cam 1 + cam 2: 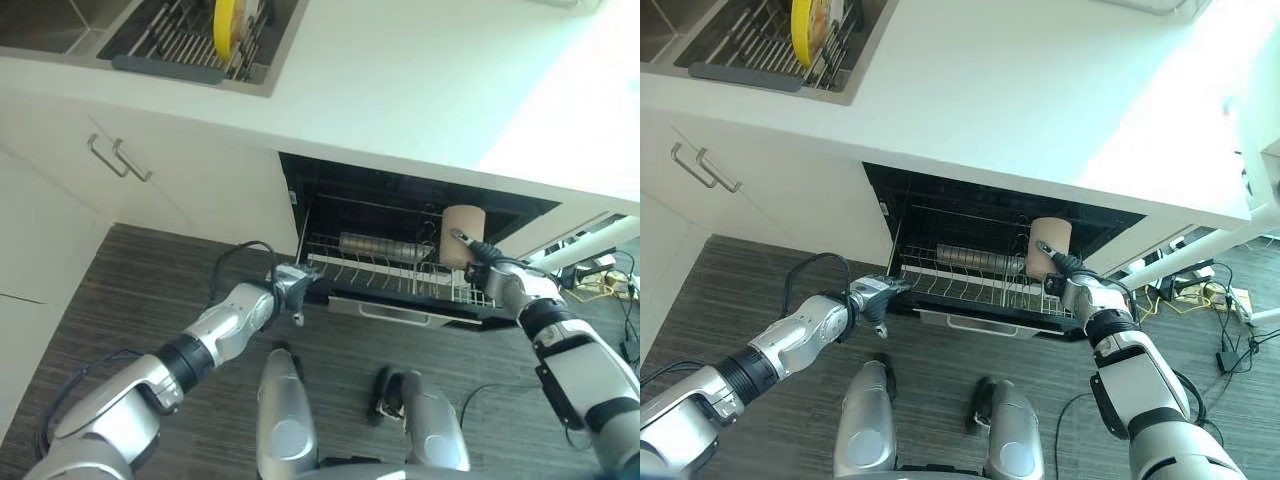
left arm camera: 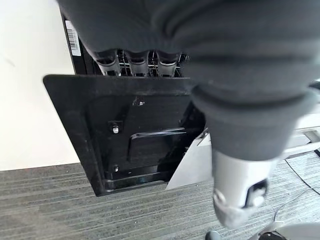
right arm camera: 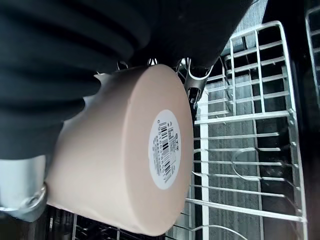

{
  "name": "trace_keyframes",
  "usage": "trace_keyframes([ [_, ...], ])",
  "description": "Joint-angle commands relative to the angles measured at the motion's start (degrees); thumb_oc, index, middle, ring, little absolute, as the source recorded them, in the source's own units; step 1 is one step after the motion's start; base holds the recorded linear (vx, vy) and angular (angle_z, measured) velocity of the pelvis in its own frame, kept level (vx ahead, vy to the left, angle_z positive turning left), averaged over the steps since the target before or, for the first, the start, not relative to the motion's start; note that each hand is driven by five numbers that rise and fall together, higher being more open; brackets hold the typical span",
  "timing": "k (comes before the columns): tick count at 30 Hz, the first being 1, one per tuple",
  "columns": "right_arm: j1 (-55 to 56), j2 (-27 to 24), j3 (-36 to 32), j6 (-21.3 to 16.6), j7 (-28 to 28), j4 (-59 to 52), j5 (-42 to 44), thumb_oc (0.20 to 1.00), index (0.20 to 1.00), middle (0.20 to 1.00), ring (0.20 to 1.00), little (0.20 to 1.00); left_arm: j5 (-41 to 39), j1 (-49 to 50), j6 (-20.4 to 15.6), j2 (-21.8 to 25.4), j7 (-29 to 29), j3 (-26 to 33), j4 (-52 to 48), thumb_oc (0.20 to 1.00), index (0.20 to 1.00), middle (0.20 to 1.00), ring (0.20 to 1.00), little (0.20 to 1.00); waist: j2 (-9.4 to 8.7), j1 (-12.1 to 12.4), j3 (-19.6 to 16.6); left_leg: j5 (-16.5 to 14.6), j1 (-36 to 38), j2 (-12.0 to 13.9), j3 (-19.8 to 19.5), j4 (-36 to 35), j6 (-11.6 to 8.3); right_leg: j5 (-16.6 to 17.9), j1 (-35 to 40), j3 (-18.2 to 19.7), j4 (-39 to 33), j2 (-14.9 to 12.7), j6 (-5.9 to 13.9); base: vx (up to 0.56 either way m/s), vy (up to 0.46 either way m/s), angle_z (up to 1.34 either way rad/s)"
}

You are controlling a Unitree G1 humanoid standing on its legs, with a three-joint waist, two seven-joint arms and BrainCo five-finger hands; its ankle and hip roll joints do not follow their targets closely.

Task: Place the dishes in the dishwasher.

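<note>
My right hand (image 1: 495, 272) had its fingers clamped on the cup (image 1: 462, 232) above the rack (image 1: 385, 272), next needing a gentle lowering between the wires.

Our left arm: extended forward from lower left, left hand (image 1: 872, 296) at its end, fingers (image 2: 137, 62) hooked over an edge, thumb hanging below. Our right arm: raised from lower right, right hand (image 1: 1072, 283) with fingers curled in a grasp.

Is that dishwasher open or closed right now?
Open. The dishwasher's wire rack is pulled out over the floor from the dark cavity under the counter, and the right hand holds a beige cup over it.
</note>
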Motion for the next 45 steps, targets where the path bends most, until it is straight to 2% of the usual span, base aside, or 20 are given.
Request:
trace_keyframes([
  [1, -2.74, -2.04, -3.12, -1.65, -0.16, 0.45, 0.19, 0.2, 0.2, 0.2, 0.2, 0.2, 1.74, 4.24, -1.1, 3.08, -0.19, -3.19, -4.73, 1.0, 1.0, 1.0, 1.0, 1.0, -1.4, 1.88, 0.9, 1.89, -6.91, 0.45, -4.72, 6.45, -3.17, 11.03, 4.82, -1.02, -10.49, -3.57, 4.18, 0.0, 0.0, 0.0],
  [8, -5.09, -1.26, -3.15, -2.95, -0.24, 2.51, 0.21, 0.2, 0.2, 0.2, 0.2, 0.2, 0.23, 3.06, -0.1, 4.89, 2.07, -4.79, -7.69, 1.0, 1.0, 1.0, 1.0, 1.0, -0.32, 1.73, 3.58, 1.63, -10.06, 0.73, -4.11, 8.71, -2.29, 11.23, 0.13, -1.62, -7.04, -4.2, 4.14, 0.0, -0.005, 0.02],
  [16, -8.0, -2.43, -2.59, -4.26, -0.38, 3.02, -0.17, 0.2, 0.2, 0.2, 0.2, 0.2, 0.29, 2.34, 1.76, 6.13, 3.71, -6.55, -9.92, 1.0, 1.0, 1.0, 1.0, 1.0, 0.71, 0.81, 3.58, 1.48, -12.95, 0.46, -2.72, 7.6, -1.83, 11.5, -5.66, -1.27, -5.76, -4.63, 4.28, -0.05, 0.023, 0.02],
  [24, -11.73, -4.62, -3.29, -5.07, -0.29, 4.84, -1.01, 0.2, 0.2, 0.2, 0.2, 0.2, 1.52, 4.06, 1.61, 7.32, 6.99, -7.99, -11.02, 1.0, 1.0, 1.0, 1.0, 1.0, 1.78, 0.88, 3.58, 2.91, -13.2, 0.81, -1.28, 4.41, -2.23, 11.57, -7.79, -1.45, -6.21, -4.95, 4.28, 0.0, 0.0, 0.0],
  [35, -17.0, -7.35, -2.72, -4.33, 0.04, 9.47, -0.06, 0.2, 0.2, 0.2, 0.2, 0.2, 3.29, 6.48, 1.22, 5.38, 15.21, -11.6, -8.04, 1.0, 1.0, 1.0, 1.0, 1.0, 3.75, 0.97, 3.58, 5.2, -13.1, 0.29, 0.22, -0.33, -2.63, 11.04, -10.98, -1.1, -6.04, -5.32, 3.7, -0.01, 0.031, 0.03],
  [42, -19.21, -7.86, -2.11, -4.84, -0.05, 12.7, -1.14, 0.2, 0.2, 0.2, 0.2, 0.2, 3.6, 6.94, 2.19, 3.66, 19.8, -13.45, -7.35, 1.0, 1.0, 1.0, 1.0, 1.0, 5.67, 0.66, 3.58, 5.48, -14.14, -0.22, 1.47, -1.44, -2.53, 10.55, -14.32, -0.59, -4.89, -6.43, 3.51, -0.05, 0.077, -0.03],
  [45, -20.11, -7.88, -1.56, -4.99, 0.08, 13.95, -1.13, 0.2, 0.2, 0.2, 0.2, 0.2, 3.36, 6.45, 2.84, 2.87, 21.61, -14.28, -7.57, 1.0, 1.0, 1.0, 1.0, 1.0, 6.42, 0.53, 3.58, 5.35, -14.67, -1.21, 1.71, -2.04, -2.16, 10.32, -15.9, 0.04, -4.44, -6.54, 3.47, -0.06, 0.079, 0.01],
])
